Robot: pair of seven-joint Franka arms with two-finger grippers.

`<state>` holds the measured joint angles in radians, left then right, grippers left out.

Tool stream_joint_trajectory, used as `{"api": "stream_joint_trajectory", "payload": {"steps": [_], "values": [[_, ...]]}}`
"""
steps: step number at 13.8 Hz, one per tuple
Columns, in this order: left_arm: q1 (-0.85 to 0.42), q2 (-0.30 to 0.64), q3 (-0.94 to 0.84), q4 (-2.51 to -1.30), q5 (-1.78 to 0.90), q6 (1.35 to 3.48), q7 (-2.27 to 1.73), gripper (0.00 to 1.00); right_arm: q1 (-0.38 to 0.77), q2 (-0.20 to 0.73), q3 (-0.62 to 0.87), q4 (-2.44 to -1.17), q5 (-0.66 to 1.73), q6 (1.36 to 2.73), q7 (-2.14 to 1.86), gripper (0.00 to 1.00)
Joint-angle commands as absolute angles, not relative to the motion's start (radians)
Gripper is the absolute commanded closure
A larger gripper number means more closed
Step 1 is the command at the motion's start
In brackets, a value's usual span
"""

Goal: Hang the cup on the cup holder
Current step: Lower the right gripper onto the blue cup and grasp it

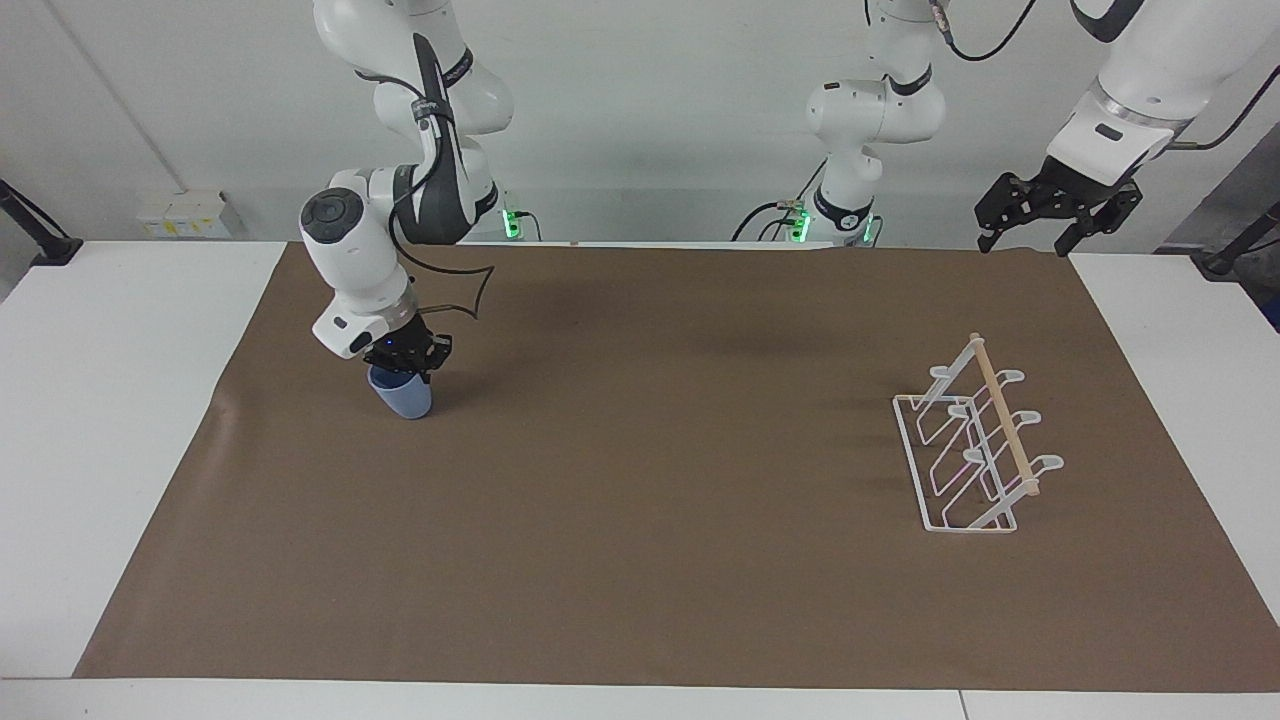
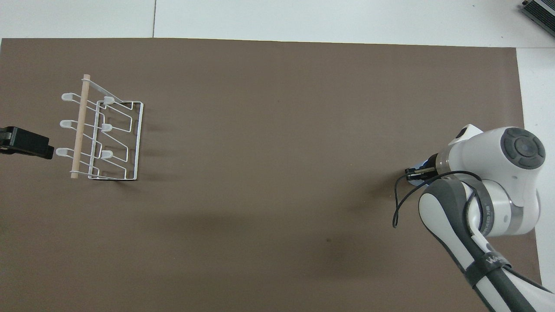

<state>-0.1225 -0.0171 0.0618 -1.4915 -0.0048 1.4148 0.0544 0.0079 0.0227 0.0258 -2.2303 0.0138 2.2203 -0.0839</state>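
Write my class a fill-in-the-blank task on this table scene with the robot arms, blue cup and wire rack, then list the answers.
1. The right claw is shut on the rim of the small light-blue plastic ____.
2. The white wire cup holder with a wooden dowel has ____ cups hanging on it.
3. The holder stands on the ____ mat.
4. The left claw, raised at its own end of the table, is ____.

Answers: cup; no; brown; open
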Motion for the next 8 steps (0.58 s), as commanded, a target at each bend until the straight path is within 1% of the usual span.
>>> {"api": "stream_joint_trajectory", "payload": {"steps": [1,4,8], "values": [[-0.12,-0.043,0.06,-1.519,-0.002,1.411,0.06,0.0,0.005,0.02,0.029,-2.24,0.028,2.226,-0.077,1.0],[-0.12,-0.043,0.06,-1.519,-0.002,1.411,0.06,0.0,0.003,0.034,0.028,-2.171,0.011,2.198,-0.081,1.0],[-0.12,-0.043,0.06,-1.519,-0.002,1.411,0.06,0.0,0.006,0.025,0.028,-2.018,0.006,2.033,-0.084,1.0]]}}
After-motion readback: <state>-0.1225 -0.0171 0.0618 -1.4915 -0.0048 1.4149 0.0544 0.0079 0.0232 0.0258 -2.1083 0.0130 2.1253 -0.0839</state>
